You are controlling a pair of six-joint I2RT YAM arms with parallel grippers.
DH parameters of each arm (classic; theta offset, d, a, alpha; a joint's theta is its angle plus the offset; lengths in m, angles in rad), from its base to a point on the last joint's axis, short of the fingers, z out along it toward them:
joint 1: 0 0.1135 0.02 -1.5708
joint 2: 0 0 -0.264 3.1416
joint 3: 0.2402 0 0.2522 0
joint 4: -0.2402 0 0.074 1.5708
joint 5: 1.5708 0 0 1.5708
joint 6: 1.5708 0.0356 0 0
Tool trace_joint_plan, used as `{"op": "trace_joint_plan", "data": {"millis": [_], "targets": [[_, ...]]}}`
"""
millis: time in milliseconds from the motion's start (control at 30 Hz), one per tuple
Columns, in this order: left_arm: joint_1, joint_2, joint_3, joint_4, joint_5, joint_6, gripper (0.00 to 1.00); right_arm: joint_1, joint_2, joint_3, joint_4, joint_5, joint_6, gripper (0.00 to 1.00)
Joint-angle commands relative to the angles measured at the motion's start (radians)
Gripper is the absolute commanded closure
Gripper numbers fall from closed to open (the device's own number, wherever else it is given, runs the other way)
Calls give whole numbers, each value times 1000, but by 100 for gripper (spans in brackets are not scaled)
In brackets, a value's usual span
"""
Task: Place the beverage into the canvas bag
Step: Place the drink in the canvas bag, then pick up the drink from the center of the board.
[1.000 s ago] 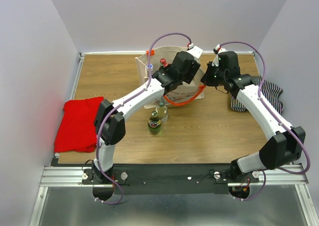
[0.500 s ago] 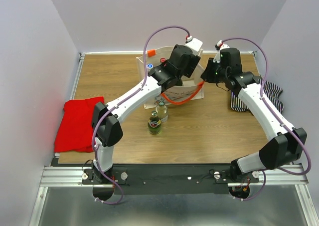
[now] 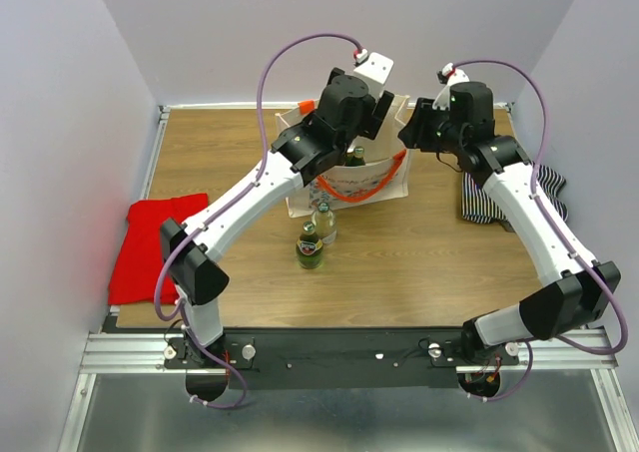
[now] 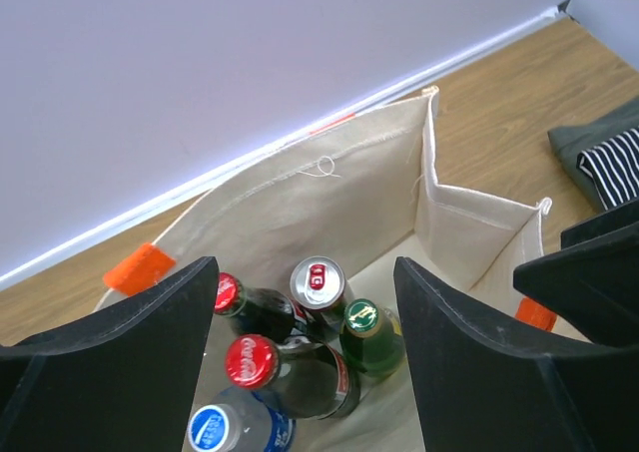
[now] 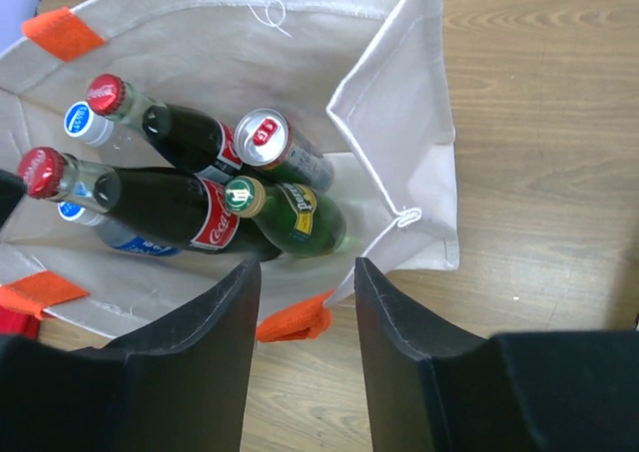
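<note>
Wooden table (image 3: 220, 153) with the cream canvas bag (image 3: 389, 178) standing open near its far edge and both arms poised above it. The left arm has risen from its lower position over the bag mouth a second ago. The left gripper (image 4: 305, 272) is spread wide and empty above the contents. The right gripper (image 5: 305, 272), clenched at the bag's right rim a second ago, now stands parted and holds nothing, and the orange handle (image 5: 295, 322) lies below the gap. Inside the bag, cola bottles (image 5: 190, 133), a gold-capped bottle (image 5: 290, 218) and a can (image 5: 265, 133) lean together. A green bottle (image 3: 310, 247) and a clear bottle (image 3: 323, 220) stand on the table just in front of the bag. Probably one beverage has just been delivered and the bag let go, with these two left to load.
</note>
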Motion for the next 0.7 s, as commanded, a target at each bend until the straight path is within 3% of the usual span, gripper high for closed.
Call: {"op": "trace_joint_plan", "data": {"millis": [0, 200, 400, 667], "targets": [[-2, -86, 3, -13, -82, 8, 16, 8, -19, 69, -42, -6, -55, 49], [19, -177, -69, -42, -88, -11, 10, 50, -62, 71, -55, 49, -113, 47], [56, -254, -164, -80, -74, -66, 5, 290, -20, 111, -114, 274, -118, 44], [162, -312, -256, -126, -3, -172, 1, 497, 64, 135, -134, 363, -75, 44]]}}
